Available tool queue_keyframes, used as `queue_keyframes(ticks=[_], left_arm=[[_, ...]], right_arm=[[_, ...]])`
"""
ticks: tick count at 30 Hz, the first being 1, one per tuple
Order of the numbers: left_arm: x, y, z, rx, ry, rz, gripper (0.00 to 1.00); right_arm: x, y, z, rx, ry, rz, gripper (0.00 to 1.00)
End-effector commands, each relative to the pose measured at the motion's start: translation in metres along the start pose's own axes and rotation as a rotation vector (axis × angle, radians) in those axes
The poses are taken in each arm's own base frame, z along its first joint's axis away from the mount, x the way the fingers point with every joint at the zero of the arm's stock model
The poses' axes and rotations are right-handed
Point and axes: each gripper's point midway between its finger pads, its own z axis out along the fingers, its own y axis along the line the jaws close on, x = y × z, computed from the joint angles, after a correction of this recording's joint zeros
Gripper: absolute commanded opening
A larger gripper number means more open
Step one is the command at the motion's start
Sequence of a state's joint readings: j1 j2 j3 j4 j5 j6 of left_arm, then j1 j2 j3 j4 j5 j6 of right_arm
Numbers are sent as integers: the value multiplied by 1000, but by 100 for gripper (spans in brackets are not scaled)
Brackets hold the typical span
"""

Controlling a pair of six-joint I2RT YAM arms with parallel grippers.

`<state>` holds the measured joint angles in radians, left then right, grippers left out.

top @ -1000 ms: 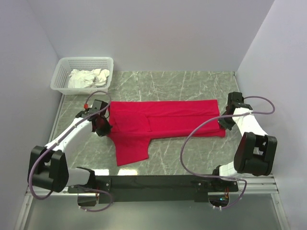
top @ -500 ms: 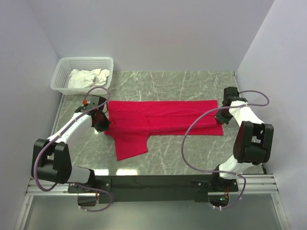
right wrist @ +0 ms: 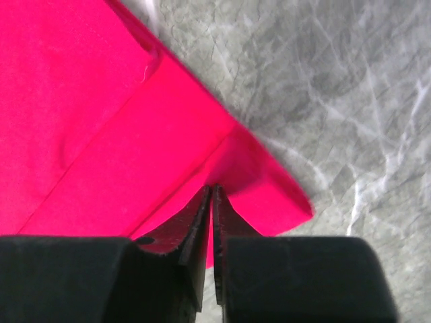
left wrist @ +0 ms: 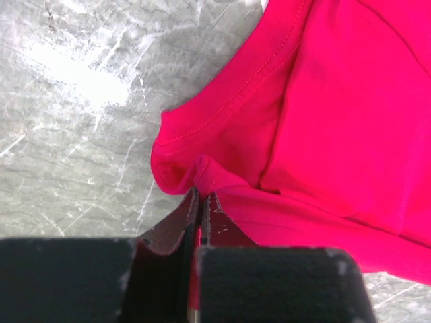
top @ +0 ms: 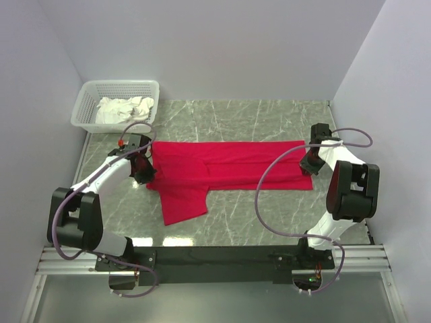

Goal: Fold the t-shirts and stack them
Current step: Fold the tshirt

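Jaws of the left gripper (left wrist: 201, 198) are closed flat on a pinch of the plain bright red short-sleeved t-shirt (top: 229, 165) near its collar, at nine o'clock on the grey marbled stone table (top: 269, 121). The right gripper (right wrist: 211, 192) clamps the hem corner at three o'clock. Gripping both ends probably holds the band of cloth taut for the next fold. One flap juts toward six o'clock. Bare stone lies at twelve and six. Side walls crowd both arms, and a white plastic lattice basket (top: 118, 101) sits at eleven o'clock.
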<state>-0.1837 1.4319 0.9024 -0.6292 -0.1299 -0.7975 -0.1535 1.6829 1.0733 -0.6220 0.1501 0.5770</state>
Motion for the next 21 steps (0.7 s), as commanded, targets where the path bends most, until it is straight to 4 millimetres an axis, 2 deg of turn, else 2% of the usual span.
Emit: queue_keyframes(ticks=[1, 3, 4, 5, 6, 7, 8, 9, 10, 11, 12, 13, 15, 16, 17, 19, 20, 21], left_arm=[[-17, 4, -1, -20, -70, 13, 13], [-23, 0, -7, -1, -95, 11, 22], [-26, -2, -10, 6, -107, 9, 31], [-35, -8, -20, 33, -138, 2, 35], [-40, -9, -25, 41, -160, 0, 40], [-43, -11, -31, 51, -173, 0, 51], [-50, -15, -43, 77, -208, -5, 58], [-52, -15, -49, 88, -222, 3, 62], [-52, -16, -55, 103, -225, 9, 69], [-50, -15, -65, 123, -232, 12, 73], [-45, -15, -69, 134, -226, 23, 74], [-39, -15, -73, 147, -215, 29, 76], [-17, -9, -79, 161, -185, 33, 77], [0, -4, -75, 167, -142, 40, 78], [9, -4, -80, 195, -135, 40, 78], [37, -5, -78, 213, -78, 45, 79], [58, -1, -74, 217, -40, 73, 78], [68, -2, -72, 221, -16, 58, 79]], right_arm=[[-26, 6, -3, -2, -99, -5, 16], [-32, 10, -8, -20, -120, -4, 29], [-36, 13, -13, -39, -136, -5, 32], [-36, 19, -18, -60, -146, -15, 36], [-38, 23, -23, -80, -161, -19, 45], [-40, 29, -35, -113, -188, -29, 47], [-38, 39, -43, -146, -206, -53, 50], [-35, 44, -50, -166, -214, -78, 55], [-34, 51, -64, -204, -234, -96, 56], [-29, 56, -69, -226, -235, -116, 57], [-15, 62, -72, -248, -223, -148, 60], [-11, 64, -82, -293, -228, -144, 61], [21, 77, -86, -357, -197, -204, 62], [32, 85, -98, -420, -195, -222, 62], [48, 85, -96, -439, -168, -248, 62], [81, 102, -112, -523, -142, -317, 61], [101, 106, -114, -560, -99, -348, 60], [127, 118, -126, -617, -65, -394, 60]])
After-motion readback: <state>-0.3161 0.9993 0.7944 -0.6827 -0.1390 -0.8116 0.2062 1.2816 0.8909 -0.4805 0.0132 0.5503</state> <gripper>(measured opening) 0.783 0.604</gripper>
